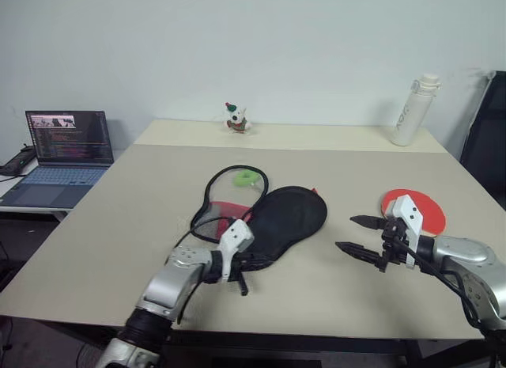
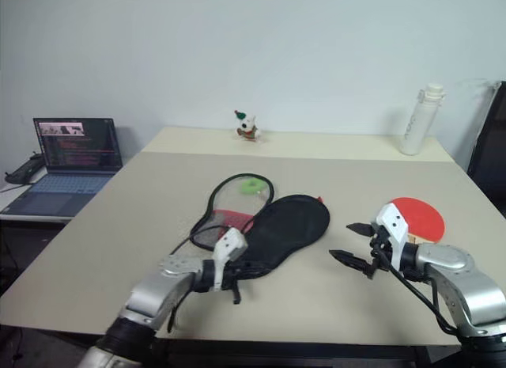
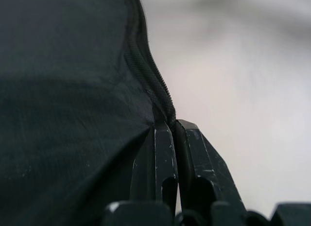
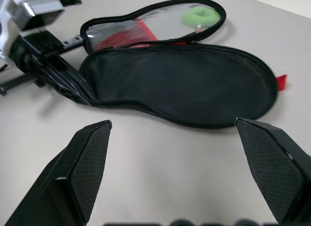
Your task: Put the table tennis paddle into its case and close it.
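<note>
No readable text anywhere. Laptop (image 1: 67, 156) at the left edge of the frame: screen shows rows of coloured lines and a small picture strip along its top, all too small to make out. White bottle (image 1: 414, 111) at upper right, far corner of the tabletop (image 1: 118, 233): a faint grey vertical mark on its side, letters can't be made out. Case (image 4: 184, 85) lies open, black face and clear mesh face showing, no lettering legible on either. Nothing legible on the figurine (image 1: 236, 119) at top centre.
</note>
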Robot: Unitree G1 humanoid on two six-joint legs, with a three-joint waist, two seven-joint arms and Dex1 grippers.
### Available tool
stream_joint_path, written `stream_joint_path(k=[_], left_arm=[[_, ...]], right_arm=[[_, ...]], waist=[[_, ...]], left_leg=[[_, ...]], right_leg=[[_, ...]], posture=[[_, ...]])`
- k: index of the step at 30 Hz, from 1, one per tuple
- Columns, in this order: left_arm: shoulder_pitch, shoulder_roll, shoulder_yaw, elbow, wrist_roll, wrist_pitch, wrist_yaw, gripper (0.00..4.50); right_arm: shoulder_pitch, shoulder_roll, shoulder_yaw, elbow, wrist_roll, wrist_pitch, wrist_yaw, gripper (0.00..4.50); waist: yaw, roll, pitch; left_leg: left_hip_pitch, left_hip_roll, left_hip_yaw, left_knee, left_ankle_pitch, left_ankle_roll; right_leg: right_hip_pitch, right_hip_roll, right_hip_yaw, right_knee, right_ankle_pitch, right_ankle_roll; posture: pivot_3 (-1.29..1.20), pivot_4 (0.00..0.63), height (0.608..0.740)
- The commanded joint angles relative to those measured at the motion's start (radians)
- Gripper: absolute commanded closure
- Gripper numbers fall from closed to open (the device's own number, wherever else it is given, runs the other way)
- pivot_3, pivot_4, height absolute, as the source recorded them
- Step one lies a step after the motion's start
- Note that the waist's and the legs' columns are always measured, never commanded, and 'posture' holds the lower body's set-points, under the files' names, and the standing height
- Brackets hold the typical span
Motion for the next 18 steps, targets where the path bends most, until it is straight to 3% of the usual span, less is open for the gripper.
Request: stream_joint_path(k=[1, 5, 8, 11, 14, 17, 18], left_arm=[[-0.091, -0.104, -0.046, 0.090, 0.049, -0.014, 0.093, 4.46], [-0.182, -0.226, -0.047, 0.240, 0.079, -0.059, 0.177, 4.46], [-0.204, -0.265, -0.039, 0.275, 0.074, -0.083, 0.186, 4.46], [-0.184, -0.245, -0.029, 0.232, 0.059, -0.083, 0.157, 3.77], [-0.146, -0.198, -0.028, 0.166, 0.050, -0.073, 0.122, 2.78], [-0.055, -0.072, 0.036, 0.034, -0.014, -0.037, 0.043, 1.66], [-0.028, -0.034, 0.066, 0.000, -0.039, -0.026, 0.026, 1.66]], right_arm=[[-0.022, -0.031, -0.045, -0.036, 0.018, 0.021, -0.005, 0.00], [-0.033, -0.047, -0.051, -0.054, 0.024, 0.056, -0.021, 0.00], [-0.045, -0.046, -0.056, -0.066, 0.036, 0.093, -0.037, 0.00], [-0.056, -0.034, -0.051, -0.065, 0.035, 0.113, -0.058, 0.00], [-0.064, -0.019, -0.036, -0.057, 0.021, 0.118, -0.086, 0.00], [-0.116, 0.045, -0.017, 0.015, -0.005, 0.203, -0.204, 0.00], [-0.136, 0.064, -0.014, 0.042, -0.010, 0.242, -0.239, 0.00]], waist=[[0.006, 0.000, 0.000], [0.015, 0.000, 0.000], [0.015, 0.000, 0.000], [0.015, 0.000, 0.000], [0.013, 0.000, 0.000], [0.001, 0.001, 0.000], [-0.008, 0.001, 0.000]], left_leg=[[0.000, 0.000, -0.001, 0.000, 0.000, 0.000], [0.000, -0.001, -0.002, 0.000, 0.000, 0.000], [-0.001, -0.001, -0.002, 0.000, 0.000, 0.000], [-0.001, -0.001, -0.002, 0.000, 0.002, -0.002], [-0.001, 0.000, -0.003, -0.001, 0.002, -0.004], [-0.001, 0.000, -0.003, -0.001, 0.003, -0.004], [-0.001, 0.001, -0.003, -0.001, 0.003, -0.005]], right_leg=[[0.000, 0.000, -0.001, 0.000, 0.000, 0.000], [0.001, 0.000, -0.002, 0.000, 0.000, 0.000], [0.000, 0.000, -0.002, -0.001, 0.000, 0.000], [0.000, 0.000, -0.003, -0.002, 0.000, 0.000], [0.001, 0.000, -0.004, -0.003, 0.000, 0.000], [0.001, 0.000, -0.004, -0.003, 0.000, 0.000], [0.001, 0.000, -0.004, -0.003, 0.000, -0.001]], posture=[[0.00, 0.150, 0.740], [0.00, 0.150, 0.740], [0.00, 0.150, 0.740], [0.00, 0.150, 0.740], [0.00, 0.150, 0.740], [0.00, 0.150, 0.740], [0.00, 0.150, 0.740]])
